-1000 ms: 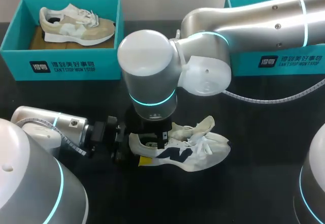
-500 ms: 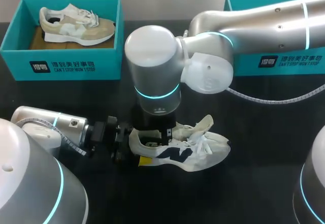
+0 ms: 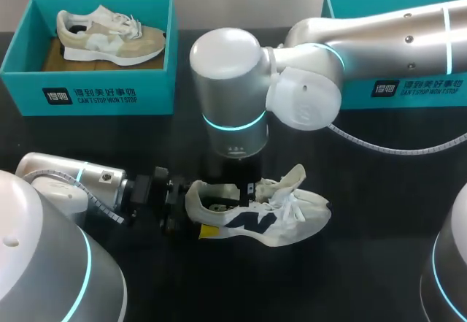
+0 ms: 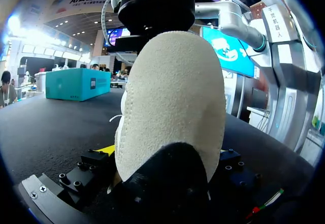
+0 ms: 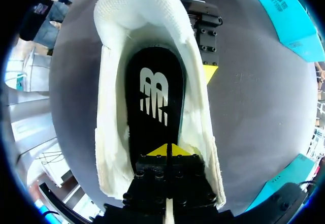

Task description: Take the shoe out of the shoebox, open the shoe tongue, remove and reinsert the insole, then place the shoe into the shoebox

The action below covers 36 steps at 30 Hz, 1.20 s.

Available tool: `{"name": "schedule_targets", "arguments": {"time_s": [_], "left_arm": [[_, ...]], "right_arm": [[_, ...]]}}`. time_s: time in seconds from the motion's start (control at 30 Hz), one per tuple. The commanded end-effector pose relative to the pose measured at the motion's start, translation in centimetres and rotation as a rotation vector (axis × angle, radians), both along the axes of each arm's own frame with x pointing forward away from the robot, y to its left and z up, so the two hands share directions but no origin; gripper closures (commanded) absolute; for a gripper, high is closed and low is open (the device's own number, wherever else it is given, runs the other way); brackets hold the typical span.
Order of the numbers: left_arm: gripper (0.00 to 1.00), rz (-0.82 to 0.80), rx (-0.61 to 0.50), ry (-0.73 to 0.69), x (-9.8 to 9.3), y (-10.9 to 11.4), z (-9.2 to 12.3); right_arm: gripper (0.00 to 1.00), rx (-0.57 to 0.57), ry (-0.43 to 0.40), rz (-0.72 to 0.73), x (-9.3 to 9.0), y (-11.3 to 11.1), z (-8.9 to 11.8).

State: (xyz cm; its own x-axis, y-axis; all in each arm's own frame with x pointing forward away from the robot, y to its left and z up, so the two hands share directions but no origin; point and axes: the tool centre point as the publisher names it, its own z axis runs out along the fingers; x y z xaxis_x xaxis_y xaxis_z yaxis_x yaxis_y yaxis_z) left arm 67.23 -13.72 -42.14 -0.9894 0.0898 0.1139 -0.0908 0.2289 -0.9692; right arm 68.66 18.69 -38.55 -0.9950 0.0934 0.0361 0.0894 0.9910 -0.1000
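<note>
Table black. Shoe off-white knit, dark side logo. Insole black, white logo. Box at 10 o'clock and box at 2 o'clock teal. Second shoe tan and white. Left arm, right arm silver, cyan rings.

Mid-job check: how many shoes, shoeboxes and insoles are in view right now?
Shoes: 2, white shoe on the table, tan shoe in the left shoebox
Shoeboxes: 2, teal: left shoebox, right shoebox
Insoles: 1, black insole inside the white shoe
Total: 5
</note>
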Motion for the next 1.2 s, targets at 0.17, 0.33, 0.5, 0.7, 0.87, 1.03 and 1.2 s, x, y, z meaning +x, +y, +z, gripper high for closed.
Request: {"name": "schedule_targets", "arguments": {"time_s": [0.17, 0.33, 0.5, 0.7, 0.87, 1.03, 1.2], "left_arm": [[1.00, -0.004, 0.002, 0.001, 0.1, -0.2, -0.2], [1.00, -0.004, 0.002, 0.001, 0.1, -0.2, -0.2], [1.00, -0.004, 0.002, 0.001, 0.1, -0.2, -0.2], [1.00, -0.004, 0.002, 0.001, 0.1, -0.2, -0.2], [1.00, -0.004, 0.002, 0.001, 0.1, -0.2, -0.2], [1.00, -0.004, 0.002, 0.001, 0.1, -0.2, -0.2], [1.00, -0.004, 0.002, 0.001, 0.1, -0.2, -0.2]], "right_arm": [[0.69, 0.029, 0.012, -0.020, 0.4, -0.5, -0.1], [0.72, 0.036, 0.037, -0.030, 0.8, -0.7, -1.0], [0.74, 0.048, 0.081, -0.037, 1.1, -0.7, -1.7], [0.73, 0.066, 0.134, -0.032, 1.1, -0.4, -2.1], [0.74, 0.073, 0.184, -0.026, 0.5, -0.1, -2.5], [0.76, 0.080, 0.228, -0.026, -0.3, 0.2, -2.8], [0.76, 0.084, 0.263, -0.027, -0.9, 0.3, -3.1]]}}
